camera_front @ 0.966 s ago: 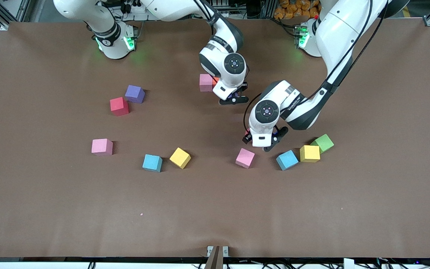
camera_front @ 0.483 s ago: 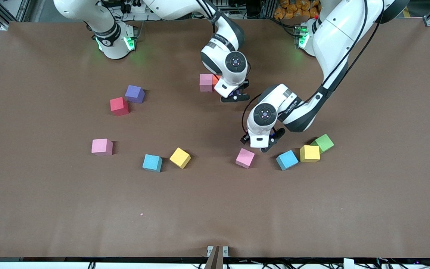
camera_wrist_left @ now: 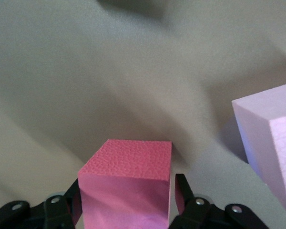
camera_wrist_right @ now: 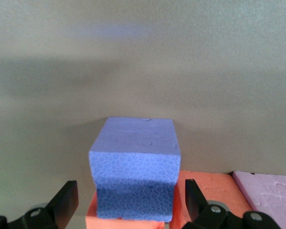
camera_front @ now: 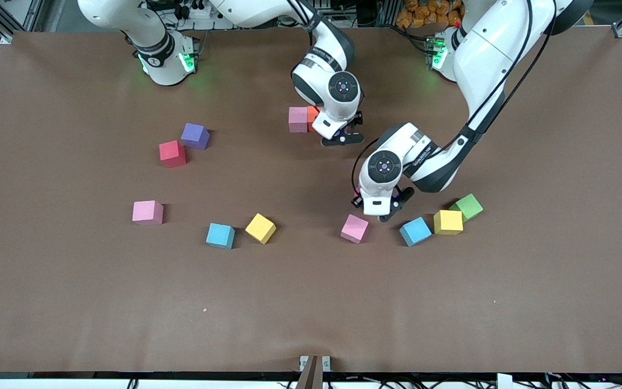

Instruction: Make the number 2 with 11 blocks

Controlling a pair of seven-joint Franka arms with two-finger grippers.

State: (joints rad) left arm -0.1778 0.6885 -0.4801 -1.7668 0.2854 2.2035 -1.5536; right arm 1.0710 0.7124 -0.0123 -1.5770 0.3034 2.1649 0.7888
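Front view — a brown table [camera_front: 311, 302] (cluttered room edge above); left gripper [camera_wrist_left: 126, 207] closes around a crimson block [camera_wrist_left: 128, 191], right gripper [camera_wrist_right: 128, 207] spread wide around a blue block [camera_wrist_right: 133, 167].

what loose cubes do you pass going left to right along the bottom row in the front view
pink cube → light blue cube → yellow cube → pink cube → blue cube → yellow cube → green cube
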